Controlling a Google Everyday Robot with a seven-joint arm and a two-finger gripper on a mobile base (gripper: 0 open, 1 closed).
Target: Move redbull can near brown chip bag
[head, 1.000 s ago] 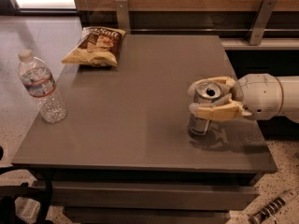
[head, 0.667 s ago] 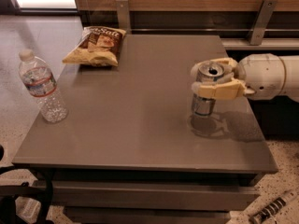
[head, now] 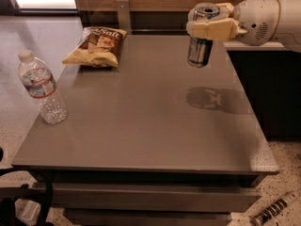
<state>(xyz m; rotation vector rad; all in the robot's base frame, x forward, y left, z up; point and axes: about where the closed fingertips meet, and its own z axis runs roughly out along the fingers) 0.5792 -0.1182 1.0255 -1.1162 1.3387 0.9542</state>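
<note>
My gripper (head: 210, 19) comes in from the upper right on a white arm and is shut on the redbull can (head: 201, 48), a slim silver and blue can. It holds the can upright, well above the grey table (head: 141, 121), over the table's right part. The can's shadow lies on the table below it. The brown chip bag (head: 98, 45) lies flat at the table's far left corner, dark brown on top and tan-yellow below. The can is far to the right of the bag.
A clear plastic water bottle (head: 41, 88) with a white cap stands upright at the table's left edge. A wooden wall with metal brackets (head: 123, 13) runs behind the table. A dark cabinet stands to the right.
The gripper has lifted the can off the table's right side and carried it up and toward the far edge. The bag and the bottle have not moved.
</note>
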